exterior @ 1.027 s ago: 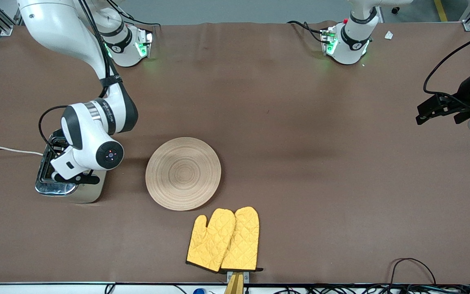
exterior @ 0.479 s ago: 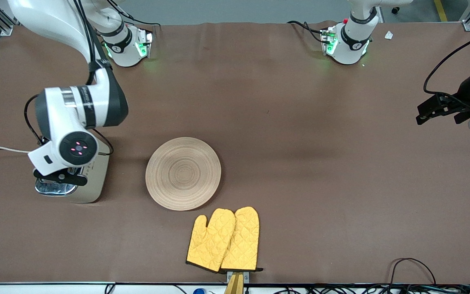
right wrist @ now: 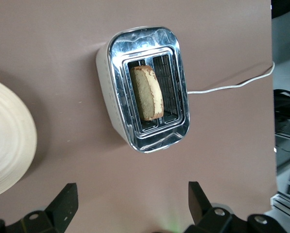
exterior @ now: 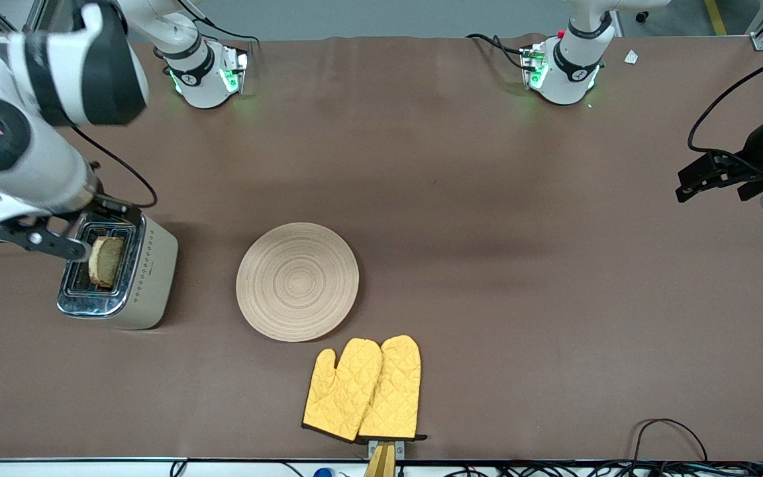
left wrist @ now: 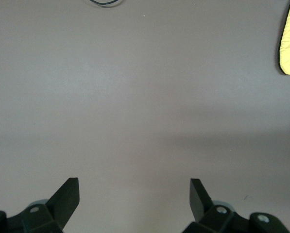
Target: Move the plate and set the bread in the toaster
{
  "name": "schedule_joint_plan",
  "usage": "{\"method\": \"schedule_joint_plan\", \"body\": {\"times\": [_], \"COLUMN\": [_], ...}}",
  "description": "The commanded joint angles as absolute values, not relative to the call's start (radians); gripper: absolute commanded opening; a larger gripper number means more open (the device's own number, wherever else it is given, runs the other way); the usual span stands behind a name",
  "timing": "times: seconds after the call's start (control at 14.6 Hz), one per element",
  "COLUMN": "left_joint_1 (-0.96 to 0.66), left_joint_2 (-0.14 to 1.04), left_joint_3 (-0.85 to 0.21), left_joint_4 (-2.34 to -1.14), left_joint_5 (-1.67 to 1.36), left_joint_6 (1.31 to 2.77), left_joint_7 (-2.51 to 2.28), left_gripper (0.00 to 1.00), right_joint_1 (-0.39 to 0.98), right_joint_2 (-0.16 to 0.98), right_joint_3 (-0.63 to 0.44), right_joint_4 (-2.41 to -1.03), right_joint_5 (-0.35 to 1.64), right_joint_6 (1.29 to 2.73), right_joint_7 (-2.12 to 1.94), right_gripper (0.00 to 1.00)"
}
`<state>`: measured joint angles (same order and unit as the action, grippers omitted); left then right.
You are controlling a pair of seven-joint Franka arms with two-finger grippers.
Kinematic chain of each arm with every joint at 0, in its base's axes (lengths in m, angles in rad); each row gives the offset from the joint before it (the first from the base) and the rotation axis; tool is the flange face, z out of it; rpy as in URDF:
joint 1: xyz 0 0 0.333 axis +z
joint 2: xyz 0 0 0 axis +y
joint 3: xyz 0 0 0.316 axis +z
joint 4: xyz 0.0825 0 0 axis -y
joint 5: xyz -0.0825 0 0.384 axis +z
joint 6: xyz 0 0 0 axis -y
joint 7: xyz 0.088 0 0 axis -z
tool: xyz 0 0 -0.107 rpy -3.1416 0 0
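The speckled brown bread slice (right wrist: 147, 92) stands in the cream-and-chrome toaster (right wrist: 116, 121). My right gripper (right wrist: 130, 204), open, hangs above the toaster; my left gripper (left wrist: 134, 199) waits open. The round wooden plate (exterior: 297, 281) sits beside the toaster. I judge the task essentially complete.

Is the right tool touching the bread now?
Apart. The right wrist view shows the bread standing in the toaster slot, with the open right tool well clear.

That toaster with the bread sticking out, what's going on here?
The slice of speckled brown bread stands in one slot of the cream and chrome toaster, at the right arm's end of the table. The right gripper is open above it, holding nothing. The round tan wooden plate lies bare beside the toaster, with yellow oven mitts nearer the front camera. The left gripper waits, open, over bare table.
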<state>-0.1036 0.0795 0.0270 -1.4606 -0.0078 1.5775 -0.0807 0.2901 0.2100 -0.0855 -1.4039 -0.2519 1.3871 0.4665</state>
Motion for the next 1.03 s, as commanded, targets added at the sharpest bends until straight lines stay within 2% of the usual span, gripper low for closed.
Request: {"method": "schedule_joint_plan", "body": {"times": [0.0,0.27,0.41,0.75,0.96], "left_joint_1": [-0.103,-0.103,-0.103,-0.103,-0.103], "left_joint_2": [0.072,0.072,0.072,0.072,0.072], "left_joint_3": [0.028,0.028,0.028,0.028,0.028], "left_joint_4": [-1.450,-1.451,-1.451,-1.451,-1.451], "left_joint_5": [-0.014,-0.014,-0.014,-0.014,-0.014], "left_joint_6": [1.557,1.557,1.557,1.557,1.557], "left_joint_7": [-0.086,-0.086,-0.086,-0.086,-0.086], "left_gripper": [1.00,1.00,1.00,1.00,1.00], "right_joint_1": [0.191,0.097,0.039,0.028,0.026], "right_joint_2": [0.135,0.100,0.066,0.034,-0.047], "right_joint_3": [-0.078,-0.077,-0.077,-0.075,-0.072], "right_joint_4": [-1.445,-1.443,-1.443,-1.450,-1.547], "right_joint_5": [-0.158,-0.131,-0.022,0.003,0.018], "right_joint_6": [1.397,1.401,1.402,1.399,1.434], "right_joint_7": [0.350,0.163,0.066,-0.011,-0.015], "right_gripper": [1.00,1.00,1.00,1.00,1.00]}}
